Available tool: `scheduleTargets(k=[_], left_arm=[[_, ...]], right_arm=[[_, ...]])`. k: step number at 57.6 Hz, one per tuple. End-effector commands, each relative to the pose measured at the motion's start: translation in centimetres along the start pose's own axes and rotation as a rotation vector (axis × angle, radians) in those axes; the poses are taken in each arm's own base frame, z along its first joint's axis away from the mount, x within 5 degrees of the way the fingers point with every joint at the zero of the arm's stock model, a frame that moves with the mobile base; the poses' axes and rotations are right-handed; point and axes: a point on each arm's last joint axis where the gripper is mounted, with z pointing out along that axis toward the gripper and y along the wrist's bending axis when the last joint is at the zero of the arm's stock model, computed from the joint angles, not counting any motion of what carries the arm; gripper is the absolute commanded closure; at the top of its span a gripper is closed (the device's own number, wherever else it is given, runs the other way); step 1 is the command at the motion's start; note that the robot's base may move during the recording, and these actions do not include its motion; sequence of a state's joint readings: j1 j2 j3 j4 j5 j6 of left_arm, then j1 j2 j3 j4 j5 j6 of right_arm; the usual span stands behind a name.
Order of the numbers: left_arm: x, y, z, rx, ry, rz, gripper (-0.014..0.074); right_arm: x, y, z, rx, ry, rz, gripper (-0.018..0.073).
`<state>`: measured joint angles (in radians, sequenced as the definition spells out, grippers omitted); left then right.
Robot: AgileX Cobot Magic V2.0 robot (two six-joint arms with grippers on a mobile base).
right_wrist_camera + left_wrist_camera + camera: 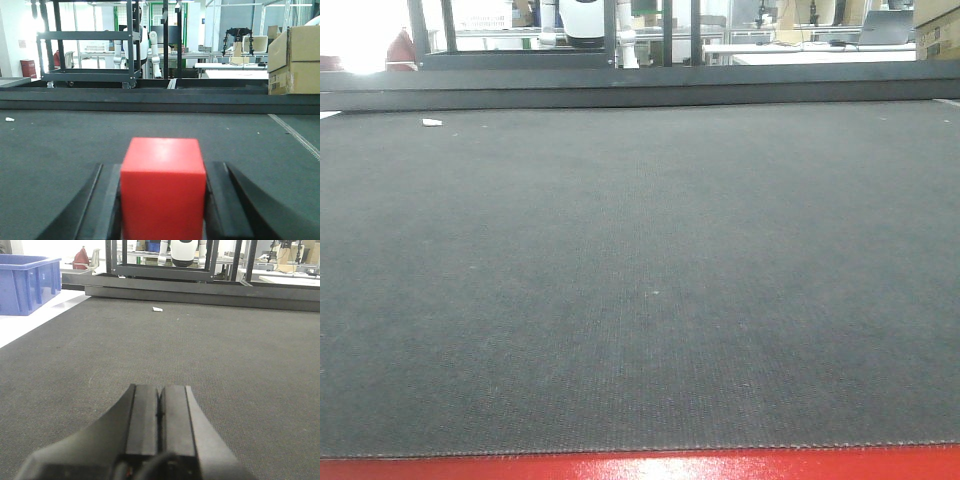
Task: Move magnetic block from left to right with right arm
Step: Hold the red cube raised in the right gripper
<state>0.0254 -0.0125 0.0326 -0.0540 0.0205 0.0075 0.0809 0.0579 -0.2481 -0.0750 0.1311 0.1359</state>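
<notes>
The magnetic block [163,195], a bright-red cube, fills the lower middle of the right wrist view. My right gripper [163,166] is shut on it, with a black finger pressed against each side face. Whether the cube rests on the dark mat [60,150] or hangs above it cannot be told. My left gripper [160,388] is shut, pads together with nothing between them, well above the mat [225,355]. The front view shows neither gripper nor the block.
A black raised rail [640,95] bounds the mat's far edge, and a red frame [640,468] its near edge. A small white scrap [432,122] lies far left. A blue crate [25,282] stands off the mat's left; cardboard boxes [295,60] stand far right.
</notes>
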Motion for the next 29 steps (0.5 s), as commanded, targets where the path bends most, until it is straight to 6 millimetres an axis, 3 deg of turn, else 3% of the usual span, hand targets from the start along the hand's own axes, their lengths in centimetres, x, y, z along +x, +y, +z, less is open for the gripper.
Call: scheduleTargets(k=[1, 29], left_arm=[[-0.55, -0.02, -0.10, 0.006, -0.087, -0.011, 0.0722], [-0.55, -0.02, -0.10, 0.006, -0.087, -0.011, 0.0722]], right_arm=[[-1.76, 0.14, -0.06, -0.005, -0.112, -0.021, 0.0281], [-1.76, 0.14, -0.06, -0.005, -0.112, -0.021, 0.0281]])
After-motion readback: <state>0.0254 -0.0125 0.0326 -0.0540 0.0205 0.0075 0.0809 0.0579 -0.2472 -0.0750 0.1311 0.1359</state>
